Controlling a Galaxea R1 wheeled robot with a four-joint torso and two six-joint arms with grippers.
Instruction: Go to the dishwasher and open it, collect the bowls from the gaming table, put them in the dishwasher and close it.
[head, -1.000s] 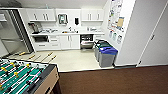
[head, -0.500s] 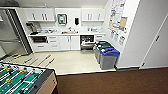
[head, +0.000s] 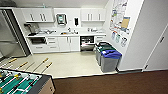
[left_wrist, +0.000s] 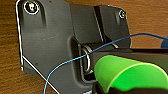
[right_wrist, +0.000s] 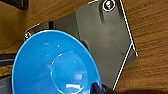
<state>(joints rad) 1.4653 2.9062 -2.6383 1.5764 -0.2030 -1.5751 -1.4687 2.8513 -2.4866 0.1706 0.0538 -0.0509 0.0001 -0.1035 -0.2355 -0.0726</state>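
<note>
Gripping state cannot be read on either arm; in the head view the dishwasher (head: 87, 43) stands open at centre, a dark cavity under the white counter (head: 65, 34), with bins (head: 108, 57) to its right and a green-pitched foosball table (head: 18, 82) at lower left. In the left wrist view a green bowl (left_wrist: 125, 75) sits at lower right, a blue cable (left_wrist: 75, 58) crossing above brown wood-look floor (left_wrist: 10, 50). In the right wrist view a blue bowl (right_wrist: 55, 65) fills the lower left.

head: high, facing kitchenette (head: 67, 37) from afar | wrists: close, facing brown floor (left_wrist: 150, 15)
</note>
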